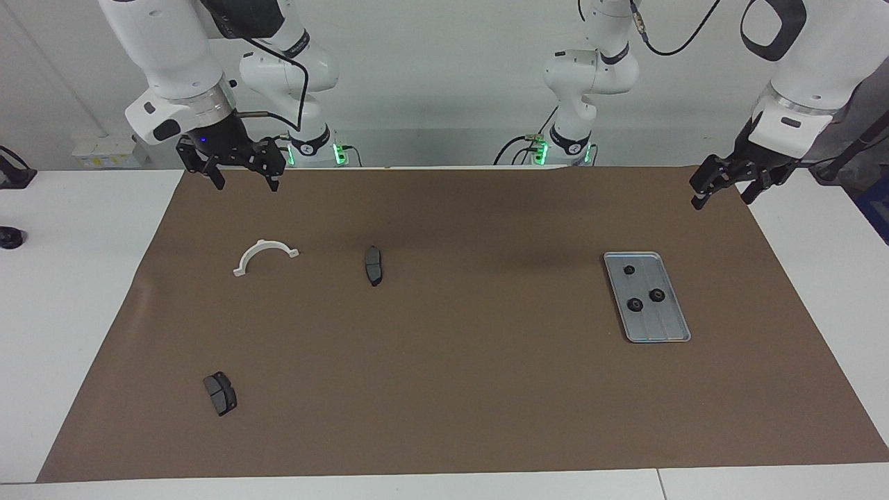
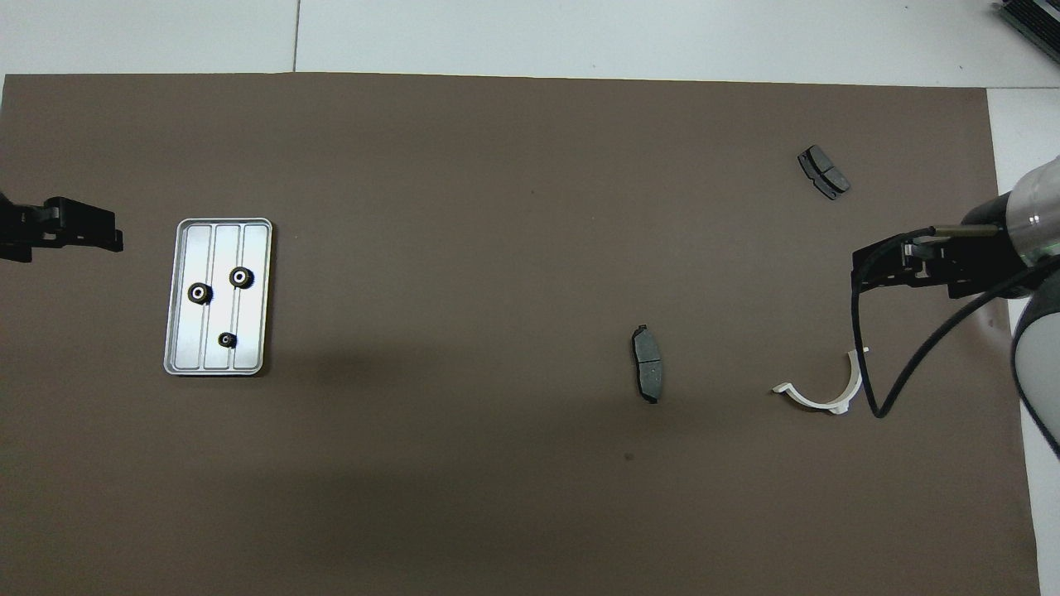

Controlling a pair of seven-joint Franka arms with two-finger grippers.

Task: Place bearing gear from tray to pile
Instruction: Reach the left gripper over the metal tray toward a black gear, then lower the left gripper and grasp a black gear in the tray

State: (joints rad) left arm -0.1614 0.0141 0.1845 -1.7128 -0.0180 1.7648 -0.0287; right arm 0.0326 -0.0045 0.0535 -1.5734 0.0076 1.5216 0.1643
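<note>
The silver ribbed tray [image 1: 665,324] lies on the brown mat toward the left arm's end and also shows in the overhead view [image 2: 250,331]. Three small black bearing gears sit in it: one [image 1: 628,270], a second [image 1: 634,304] and a third [image 1: 657,295]. The pile is a white half-ring bracket [image 1: 261,244] and two dark brake pads [image 1: 374,265] [image 1: 220,393], scattered toward the right arm's end. My left gripper [image 1: 722,194] is open and empty, raised over the mat's edge beside the tray. My right gripper [image 1: 244,179] is open and empty, raised over the mat's edge near the bracket.
The brown mat [image 1: 472,375] covers most of the white table. The right arm's black cable [image 2: 865,372] hangs over the bracket in the overhead view. A small dark object [image 1: 10,238] sits on the white table past the right arm's end of the mat.
</note>
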